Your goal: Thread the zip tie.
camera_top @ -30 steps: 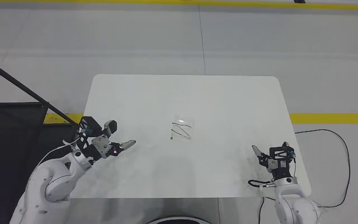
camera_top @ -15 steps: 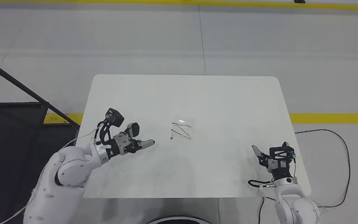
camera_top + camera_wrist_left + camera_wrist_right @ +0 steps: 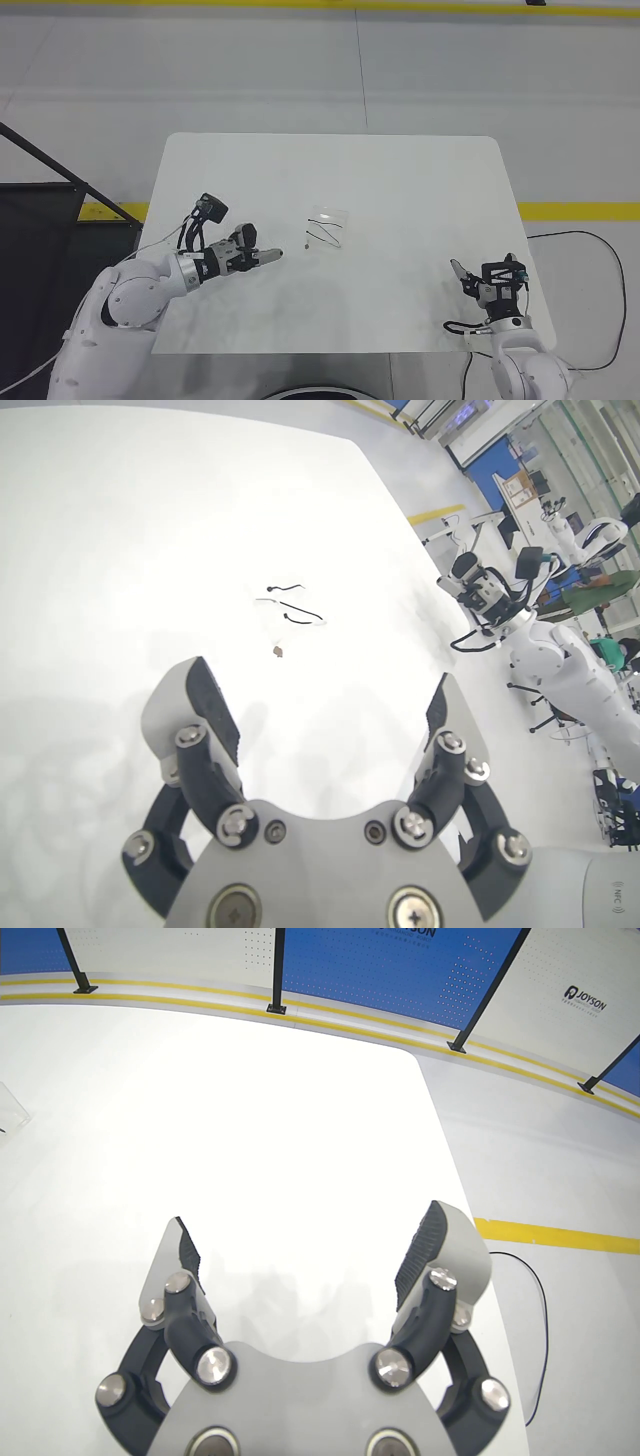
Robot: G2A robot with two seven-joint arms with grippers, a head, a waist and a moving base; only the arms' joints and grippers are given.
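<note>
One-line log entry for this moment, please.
left gripper: fingers open, empty, short of zip ties | right gripper: fingers open, empty, near table corner | threading: not started

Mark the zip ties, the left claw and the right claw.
zip ties (image 3: 299,610), left wrist view, middle of a black strap.
left claw (image 3: 322,680), left wrist view, midway between its fingertips.
right claw (image 3: 307,1218), right wrist view, midway between its fingertips.
</note>
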